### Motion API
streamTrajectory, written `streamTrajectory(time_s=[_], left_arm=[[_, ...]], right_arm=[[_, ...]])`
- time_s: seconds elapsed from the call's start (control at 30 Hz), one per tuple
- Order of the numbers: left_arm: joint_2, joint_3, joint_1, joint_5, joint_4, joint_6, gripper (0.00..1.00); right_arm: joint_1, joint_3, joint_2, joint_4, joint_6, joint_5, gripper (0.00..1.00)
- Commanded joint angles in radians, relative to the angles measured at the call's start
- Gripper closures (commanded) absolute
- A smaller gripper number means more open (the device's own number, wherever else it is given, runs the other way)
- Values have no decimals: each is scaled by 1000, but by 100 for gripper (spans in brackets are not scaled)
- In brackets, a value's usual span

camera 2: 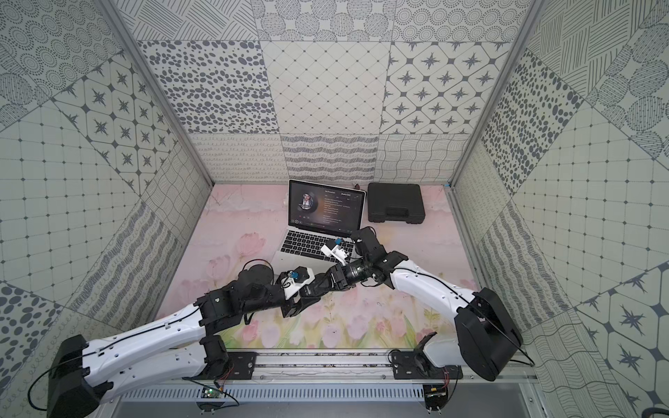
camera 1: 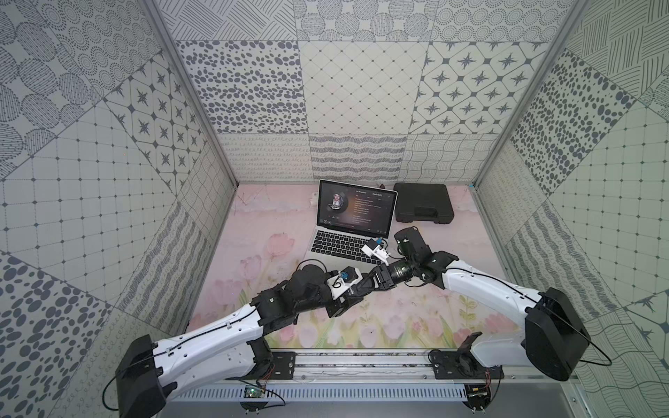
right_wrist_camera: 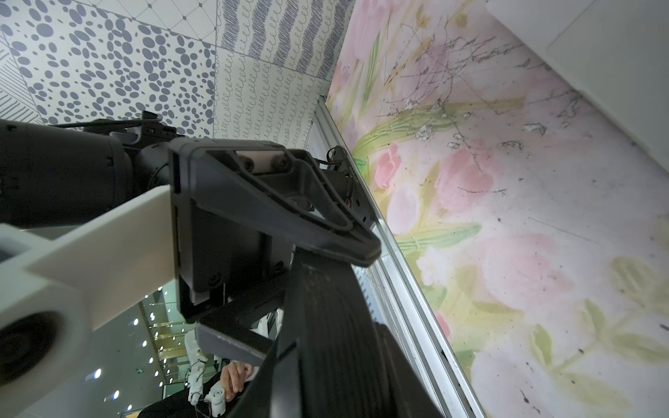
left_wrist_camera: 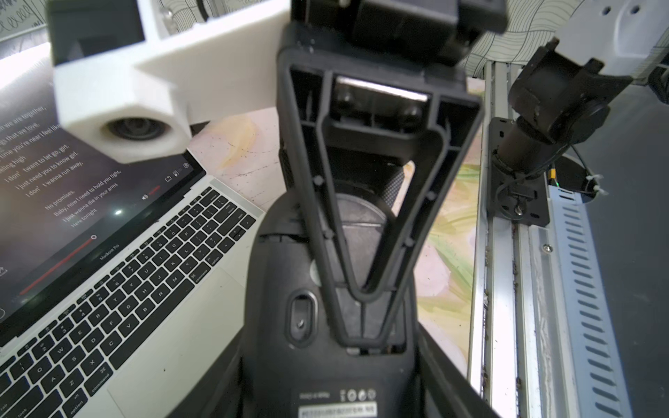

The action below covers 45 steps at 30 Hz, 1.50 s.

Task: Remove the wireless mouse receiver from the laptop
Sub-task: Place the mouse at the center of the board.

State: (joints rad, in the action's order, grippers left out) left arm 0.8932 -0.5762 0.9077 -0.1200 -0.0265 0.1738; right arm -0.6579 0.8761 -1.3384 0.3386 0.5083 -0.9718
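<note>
Well, the left pincer (left_wrist_camera: 329, 347) is clamped round an upturned black mouse (left_wrist_camera: 325, 365). The right pincer (left_wrist_camera: 362, 336) grips the mouse's end, one finger lying across the underside. The receiver is hidden from me. The open laptop (camera 1: 353, 217) sits just behind both pincers.

Could not make out the wireless mouse receiver anywhere: too small or covered; found the laptop's (camera 1: 344, 246) front corner toward the desk's right edge hidden behind a white camera mount (camera 1: 373, 249) in both top views; saw the black mouse (left_wrist_camera: 282, 289) only partly, crossed by a triangular finger (left_wrist_camera: 364, 318), cut off at the left wrist view's edge, label blurred.
</note>
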Motion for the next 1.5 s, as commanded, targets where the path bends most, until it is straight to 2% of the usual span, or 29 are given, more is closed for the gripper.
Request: streamTrajectory(time_s=[0.0,0.1,0.2,0.3,0.43,0.53,0.67,0.8,1.1,1.33,1.47], left_arm=[[-98,46,-5,158,64,-119,48],[-157,70,-2,220,55,-139,45],[-187,77,-3,278,34,-168,38],[-194,77,-1,340,6,-188,31],[-197,83,-4,355,-1,-202,21],[-192,84,-3,361,2,-215,1],[-161,67,-6,397,-19,-238,1],[-138,59,-8,398,-28,-255,1],[-182,70,-15,401,-43,-266,1],[-233,85,-15,423,-62,-275,1],[-254,88,-15,451,-74,-278,1]], right_arm=[[82,44,24,277,-172,542,96],[81,79,31,373,-203,811,97],[82,92,42,419,-217,995,96],[88,83,52,426,-226,1087,96],[116,76,75,431,-228,1107,98],[121,86,81,458,-236,1185,98],[121,106,60,474,-260,1317,99],[117,137,-24,475,-299,1462,100],[31,207,-349,441,-429,1918,100],[-18,172,-533,316,-496,2050,100],[-31,172,-641,314,-481,2059,100]])
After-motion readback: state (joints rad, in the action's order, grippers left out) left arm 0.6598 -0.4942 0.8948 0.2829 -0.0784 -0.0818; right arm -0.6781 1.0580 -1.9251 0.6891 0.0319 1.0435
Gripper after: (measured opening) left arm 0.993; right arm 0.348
